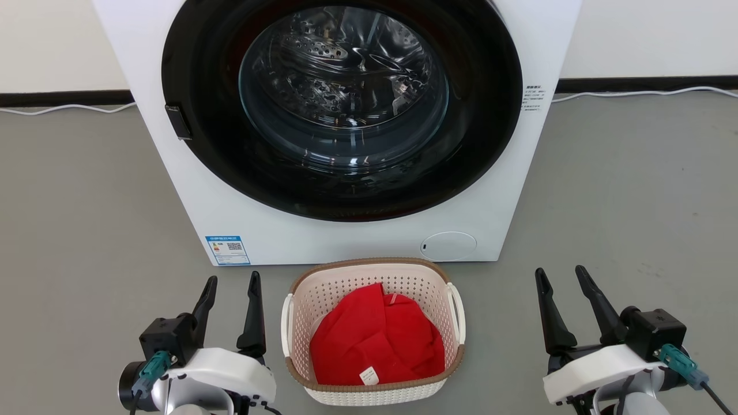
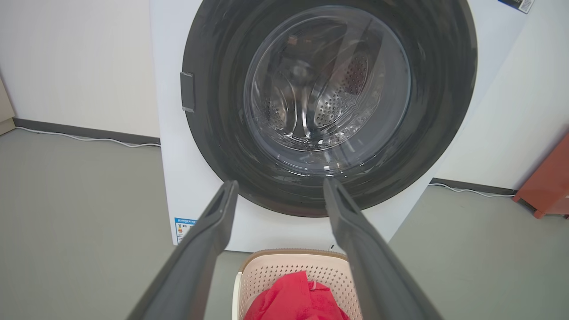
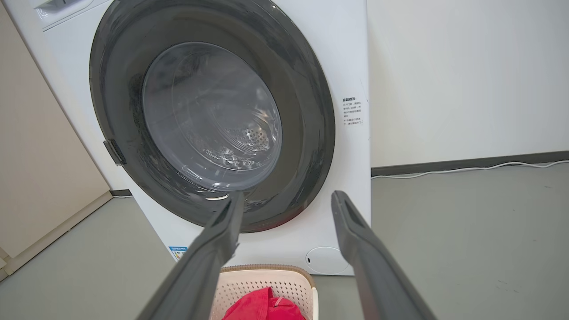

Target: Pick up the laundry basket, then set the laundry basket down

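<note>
Currently the laundry basket [image 1: 369, 396], loaded with red cloth [image 1: 375, 340], is flanked on the floor [image 1: 86, 230] before the washing machine [image 1: 357, 242] by left gripper [image 1: 233, 278] and right gripper [image 1: 559, 270], both released, empty.

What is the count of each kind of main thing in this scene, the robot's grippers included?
Washing machine: 1
Laundry basket: 1
Red cloth: 1
Grippers: 2, the left gripper and the right gripper
Total: 5
</note>
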You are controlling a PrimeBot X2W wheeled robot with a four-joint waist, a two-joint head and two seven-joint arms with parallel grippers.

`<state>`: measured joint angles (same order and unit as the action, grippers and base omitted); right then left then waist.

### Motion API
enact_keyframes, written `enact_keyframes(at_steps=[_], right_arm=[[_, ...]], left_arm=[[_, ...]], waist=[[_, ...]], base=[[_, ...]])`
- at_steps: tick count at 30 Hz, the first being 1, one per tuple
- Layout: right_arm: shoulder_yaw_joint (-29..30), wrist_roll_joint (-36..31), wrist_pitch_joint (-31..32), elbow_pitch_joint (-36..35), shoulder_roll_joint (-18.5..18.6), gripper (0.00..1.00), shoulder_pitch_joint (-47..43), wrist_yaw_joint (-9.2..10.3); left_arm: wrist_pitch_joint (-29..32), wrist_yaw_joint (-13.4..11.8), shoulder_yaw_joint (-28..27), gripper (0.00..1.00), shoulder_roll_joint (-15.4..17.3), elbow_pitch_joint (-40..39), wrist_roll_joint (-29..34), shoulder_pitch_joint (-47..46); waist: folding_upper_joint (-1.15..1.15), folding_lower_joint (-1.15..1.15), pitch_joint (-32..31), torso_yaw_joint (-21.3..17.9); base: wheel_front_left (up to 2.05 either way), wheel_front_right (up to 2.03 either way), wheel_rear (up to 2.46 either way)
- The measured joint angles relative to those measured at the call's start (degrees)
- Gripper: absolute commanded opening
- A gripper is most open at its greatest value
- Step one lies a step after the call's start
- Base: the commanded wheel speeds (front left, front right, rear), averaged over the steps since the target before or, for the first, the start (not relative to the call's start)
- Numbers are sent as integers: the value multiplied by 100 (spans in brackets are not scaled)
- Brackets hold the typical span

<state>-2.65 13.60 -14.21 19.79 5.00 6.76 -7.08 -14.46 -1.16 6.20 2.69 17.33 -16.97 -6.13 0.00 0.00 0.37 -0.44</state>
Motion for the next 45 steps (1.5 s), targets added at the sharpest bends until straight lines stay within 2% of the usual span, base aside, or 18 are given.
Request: enact_keyframes(at_steps=[8, 9, 17, 45], right_arm=[[-8, 1, 0, 8, 0, 100, 0, 0], [-7, 1, 2, 21, -2, 0, -8, 0], [7, 224, 67, 293, -59, 0, -281, 1], [242, 2018, 531, 137, -98, 0, -281, 1]], left_arm=[[0, 93, -2, 100, -8, 119, -32, 1], [1, 114, -2, 0, -10, 138, -49, 3], [93, 116, -23, 0, -55, 445, -234, 243], [584, 274, -260, 0, -54, 311, -1957, 243]], waist=[[0, 0, -4, -1], [0, 0, -5, -1], [0, 2, -12, 0], [0, 2, -9, 11]], base=[[0, 0, 0], [0, 0, 0], [0, 0, 0], [0, 0, 0]])
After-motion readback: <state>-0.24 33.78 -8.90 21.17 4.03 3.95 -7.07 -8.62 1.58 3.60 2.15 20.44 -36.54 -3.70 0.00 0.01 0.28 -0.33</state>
